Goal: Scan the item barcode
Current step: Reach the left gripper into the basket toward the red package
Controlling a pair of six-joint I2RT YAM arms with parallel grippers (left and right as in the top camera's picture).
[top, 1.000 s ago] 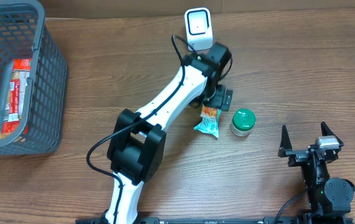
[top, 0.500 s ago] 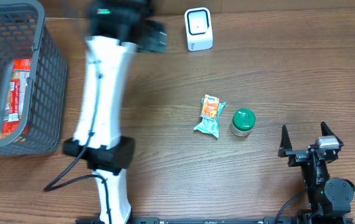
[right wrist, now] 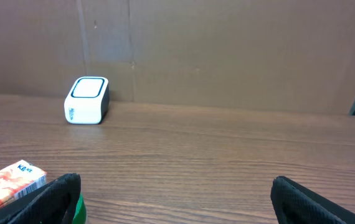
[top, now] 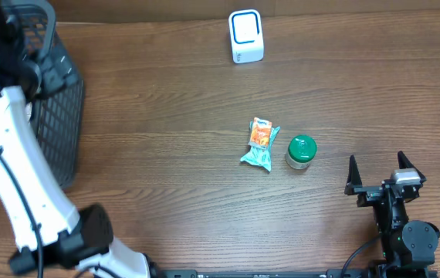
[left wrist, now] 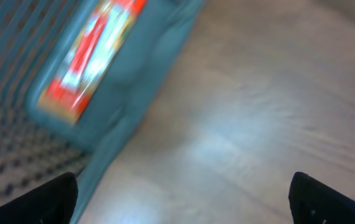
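The white barcode scanner (top: 246, 35) stands at the table's far edge and shows in the right wrist view as the scanner (right wrist: 86, 99). An orange and teal snack packet (top: 260, 144) lies mid-table beside a green-lidded jar (top: 301, 151). My left gripper (top: 46, 73) hangs over the grey basket (top: 62, 131) at the far left. In the blurred left wrist view the left gripper (left wrist: 184, 205) is open and empty, with a red packet (left wrist: 93, 56) inside the basket (left wrist: 134, 93). My right gripper (right wrist: 174, 202) rests open and empty at the near right.
The right wrist view catches the snack packet (right wrist: 9, 183) and the edge of the green lid (right wrist: 76, 208) by the left fingertip (right wrist: 47, 199). A brown wall (right wrist: 227, 50) rises behind the table. The left arm (top: 11, 162) spans the left side.
The left arm has swung from beside the scanner and snack packet far to the left, over the basket. The packet, the jar and the right arm have stayed put.
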